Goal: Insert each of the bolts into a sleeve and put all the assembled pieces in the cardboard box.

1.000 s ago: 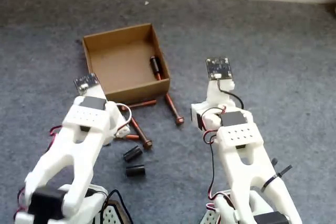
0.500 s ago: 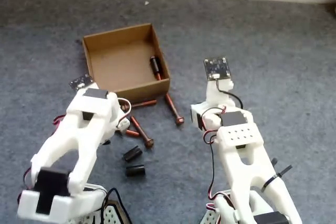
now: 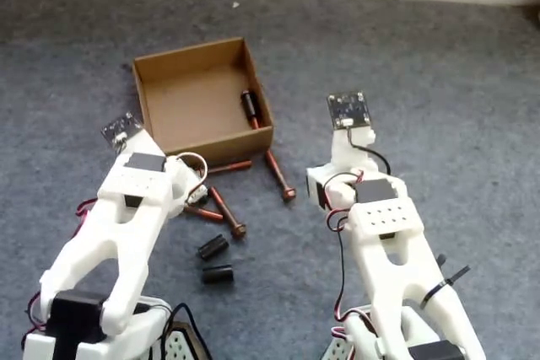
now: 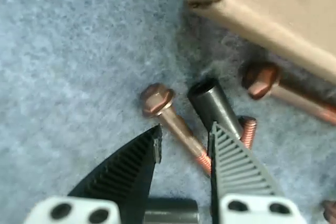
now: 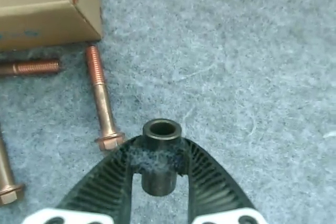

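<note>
My left gripper (image 4: 185, 132) is open low over the carpet, its jaws on either side of a copper bolt (image 4: 173, 121). A black sleeve (image 4: 212, 103) lies right beside that bolt, and another bolt (image 4: 268, 80) rests by the cardboard box (image 4: 273, 3). My right gripper (image 5: 160, 153) is shut on a black sleeve (image 5: 160, 129), held with its bore facing away from the wrist. A bolt (image 5: 102, 103) lies just to its left. In the high view the box (image 3: 148, 99) holds one assembled piece (image 3: 250, 107).
Loose bolts (image 3: 278, 176) (image 3: 226, 212) lie in front of the box, between the two arms. Two black sleeves (image 3: 213, 247) (image 3: 217, 274) sit nearer the arm bases. Grey carpet stretches open to the right of the right arm (image 3: 375, 208).
The left arm has moved slightly forward and resettled near the box's front corner, uncovering a short bolt beside it. The right arm has kept still with its sleeve.
</note>
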`<action>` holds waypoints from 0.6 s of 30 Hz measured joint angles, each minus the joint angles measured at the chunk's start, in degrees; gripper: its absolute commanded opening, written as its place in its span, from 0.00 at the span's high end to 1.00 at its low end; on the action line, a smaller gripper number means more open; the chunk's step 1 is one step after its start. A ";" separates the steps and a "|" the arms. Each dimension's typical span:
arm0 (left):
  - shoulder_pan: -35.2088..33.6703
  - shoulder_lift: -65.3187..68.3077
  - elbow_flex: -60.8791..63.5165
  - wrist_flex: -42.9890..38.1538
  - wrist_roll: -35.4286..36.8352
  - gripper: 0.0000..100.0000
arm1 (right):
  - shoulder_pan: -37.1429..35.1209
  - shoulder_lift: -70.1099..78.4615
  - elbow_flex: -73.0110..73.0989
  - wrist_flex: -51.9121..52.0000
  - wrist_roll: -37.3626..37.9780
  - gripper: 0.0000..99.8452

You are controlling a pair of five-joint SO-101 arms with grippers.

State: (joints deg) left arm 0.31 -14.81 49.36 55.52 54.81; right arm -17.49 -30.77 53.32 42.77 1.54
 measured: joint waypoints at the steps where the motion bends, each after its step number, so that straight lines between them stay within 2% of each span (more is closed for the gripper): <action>1: -0.62 1.05 0.00 -0.53 0.00 0.83 | 0.00 0.00 0.00 0.00 0.00 0.99; 9: -3.78 9.23 -3.16 -0.35 0.00 0.83 | 0.00 0.00 0.00 0.00 0.00 0.99; 18: -3.87 10.81 -5.27 3.08 0.18 0.83 | 0.00 0.09 0.00 0.00 0.00 0.99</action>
State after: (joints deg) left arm -3.56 -4.00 44.09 58.59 54.99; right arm -17.49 -30.68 53.32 42.77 1.54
